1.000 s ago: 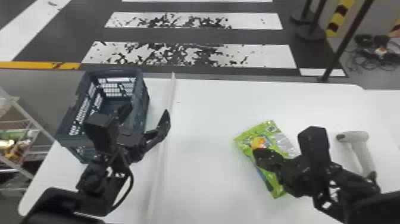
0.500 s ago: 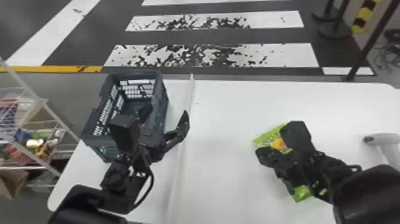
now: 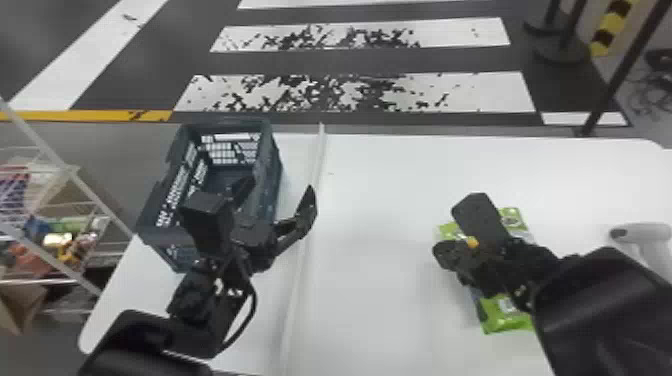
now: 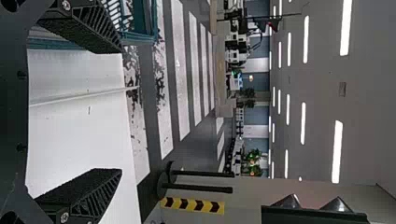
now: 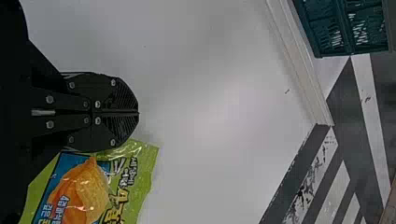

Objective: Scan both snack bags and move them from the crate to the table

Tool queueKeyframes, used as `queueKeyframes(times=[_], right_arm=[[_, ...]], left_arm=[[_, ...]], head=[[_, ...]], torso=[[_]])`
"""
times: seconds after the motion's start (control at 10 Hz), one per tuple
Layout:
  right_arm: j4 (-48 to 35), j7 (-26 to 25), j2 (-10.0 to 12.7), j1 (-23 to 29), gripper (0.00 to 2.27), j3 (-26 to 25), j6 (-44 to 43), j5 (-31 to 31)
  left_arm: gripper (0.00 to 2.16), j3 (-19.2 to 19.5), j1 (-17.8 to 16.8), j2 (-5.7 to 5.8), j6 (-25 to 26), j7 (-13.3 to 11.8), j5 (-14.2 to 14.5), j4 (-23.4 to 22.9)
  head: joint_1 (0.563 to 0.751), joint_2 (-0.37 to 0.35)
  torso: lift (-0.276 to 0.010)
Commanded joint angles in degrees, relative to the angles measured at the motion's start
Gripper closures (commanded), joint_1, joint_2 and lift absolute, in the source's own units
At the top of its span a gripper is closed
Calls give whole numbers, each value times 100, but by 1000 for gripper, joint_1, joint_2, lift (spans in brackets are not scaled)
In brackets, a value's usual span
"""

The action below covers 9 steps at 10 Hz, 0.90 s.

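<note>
bag (image 3: 505,320) on the table (image 3: 380,300), to the right of the crate (image 3: 270,175); transfer at least half done, by judgement.
one bag is out; whether a second lies with it cannot be told, nor whether either is scanned. the scanner (image 3: 642,232) lies at the right, so any scan left would call for it. the right gripper (image 5: 138,113), fingers together and holding nothing, is poised above the bag's far part, its arm angled in from the near right; contact is unclear. the left gripper (image 3: 279,189), fingers apart, is by the crate's near right side, pointing towards the far side.
</note>
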Motion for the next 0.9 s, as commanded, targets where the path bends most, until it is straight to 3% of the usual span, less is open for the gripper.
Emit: queueKeyframes(times=[0.0, 0.8], right_arm=[[63, -39, -9, -97, 2250, -37, 11, 13], [36, -22, -158, -53, 2250, -212, 81, 30]], left_arm=[[87, 0, 3, -2, 0, 0, 0, -1], [87, -26, 3, 15, 18, -9, -9, -18]], head=[[695, 118], [695, 71]], torso=[[-88], [-88]])
